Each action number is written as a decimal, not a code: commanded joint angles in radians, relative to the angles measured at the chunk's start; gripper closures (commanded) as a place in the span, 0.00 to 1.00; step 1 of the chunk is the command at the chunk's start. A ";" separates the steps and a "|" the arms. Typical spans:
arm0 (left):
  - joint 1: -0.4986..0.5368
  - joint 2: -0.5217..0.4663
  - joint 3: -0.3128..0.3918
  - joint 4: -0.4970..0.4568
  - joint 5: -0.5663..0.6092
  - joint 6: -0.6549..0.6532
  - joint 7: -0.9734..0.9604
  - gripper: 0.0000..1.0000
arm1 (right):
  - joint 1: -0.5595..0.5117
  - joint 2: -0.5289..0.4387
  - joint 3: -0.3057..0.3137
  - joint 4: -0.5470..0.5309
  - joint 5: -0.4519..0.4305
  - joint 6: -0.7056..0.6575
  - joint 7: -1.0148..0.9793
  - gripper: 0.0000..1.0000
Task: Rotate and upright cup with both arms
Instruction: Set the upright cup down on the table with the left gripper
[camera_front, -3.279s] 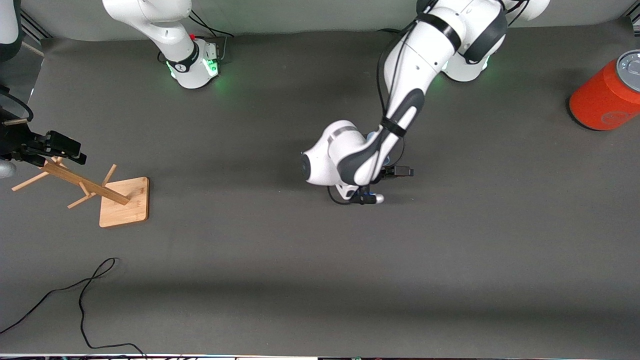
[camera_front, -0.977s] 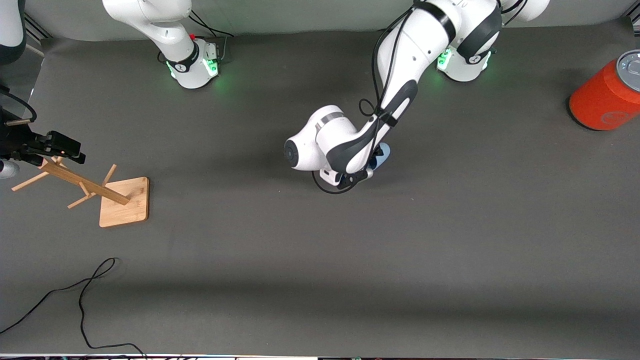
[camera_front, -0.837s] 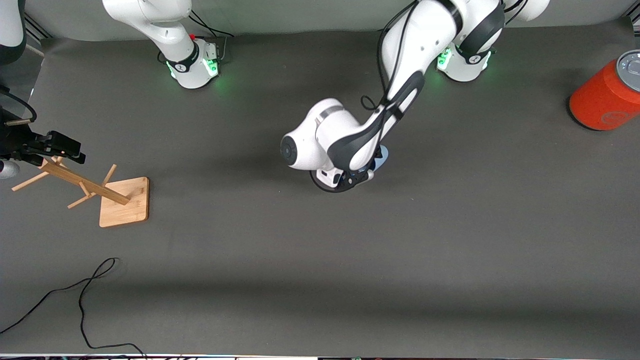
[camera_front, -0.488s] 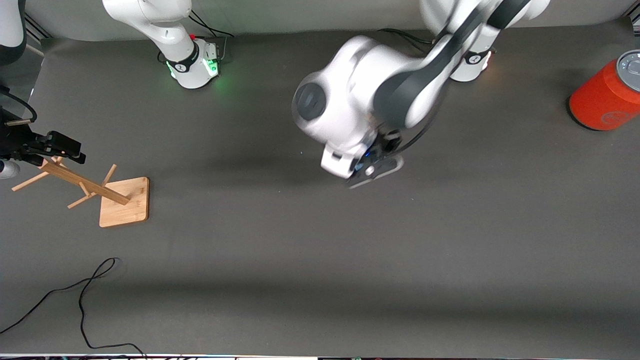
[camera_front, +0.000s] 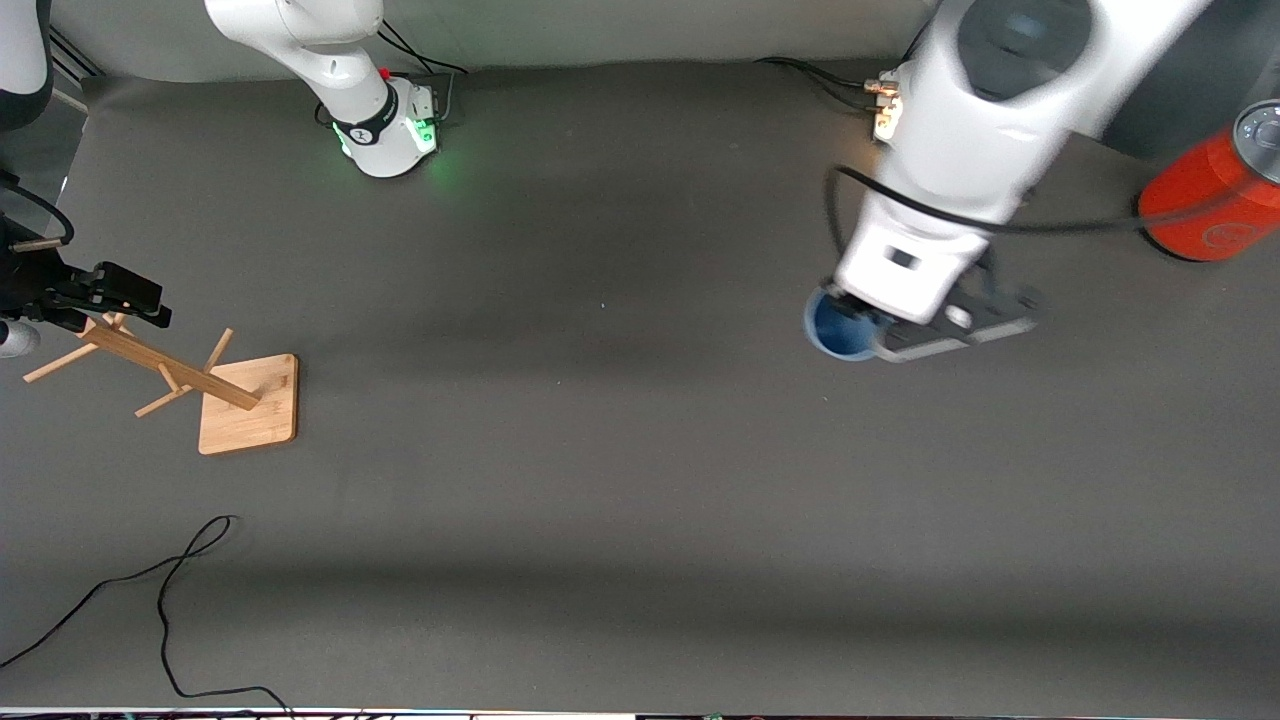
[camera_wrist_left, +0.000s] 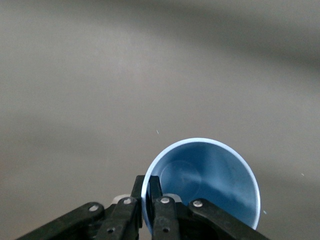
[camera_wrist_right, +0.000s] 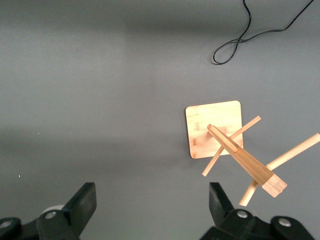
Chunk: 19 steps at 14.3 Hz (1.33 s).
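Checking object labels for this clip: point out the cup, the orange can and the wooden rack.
cup (camera_wrist_left: 210, 182): left wrist view, on its blue inner wall.
orange can (camera_front: 1195, 200): front view, on its orange side.
wooden rack (camera_wrist_right: 212, 127): right wrist view, on its square base.

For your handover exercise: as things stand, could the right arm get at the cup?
Probably not yet. The left gripper pinches the cup by its rim, in the air toward the left arm's end of the table. The right gripper waits open above the wooden rack.

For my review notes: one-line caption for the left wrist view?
Left gripper pinches the pale blue cup by its rim, open mouth toward the camera, above the grey table.
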 joint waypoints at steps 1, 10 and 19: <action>0.056 -0.130 -0.002 -0.309 -0.029 0.217 0.067 1.00 | 0.004 -0.011 -0.003 -0.005 -0.010 -0.007 -0.016 0.00; -0.136 0.137 -0.004 -0.437 0.026 0.723 -0.280 1.00 | 0.004 -0.011 -0.003 -0.007 -0.010 -0.007 -0.016 0.00; -0.247 0.285 -0.002 -0.421 0.364 0.866 -0.680 1.00 | 0.004 -0.011 -0.003 -0.007 -0.010 -0.007 -0.014 0.00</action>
